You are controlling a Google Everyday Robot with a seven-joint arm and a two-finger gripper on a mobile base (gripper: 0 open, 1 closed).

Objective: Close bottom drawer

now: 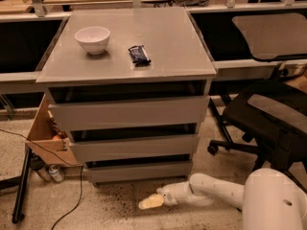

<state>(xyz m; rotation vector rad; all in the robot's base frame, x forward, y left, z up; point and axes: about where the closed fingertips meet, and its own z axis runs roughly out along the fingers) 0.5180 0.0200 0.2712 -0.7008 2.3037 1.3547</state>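
Note:
The grey cabinet (129, 47) has three drawers. The bottom drawer (139, 170) is the lowest and slimmest, with a plain flat grey front, and a dark gap shows above it. My gripper (149, 202) is low over the floor, in front of the bottom drawer and a little below it, apart from the front. Its yellowish fingertips point left. My white arm (220, 190) reaches in from the lower right.
A white bowl (92, 38) and a dark snack packet (139, 54) lie on the cabinet top. A black office chair (268, 119) stands at the right. A cardboard box (45, 133), cans (55, 172), a cable and a black stand leg (21, 190) are at the left.

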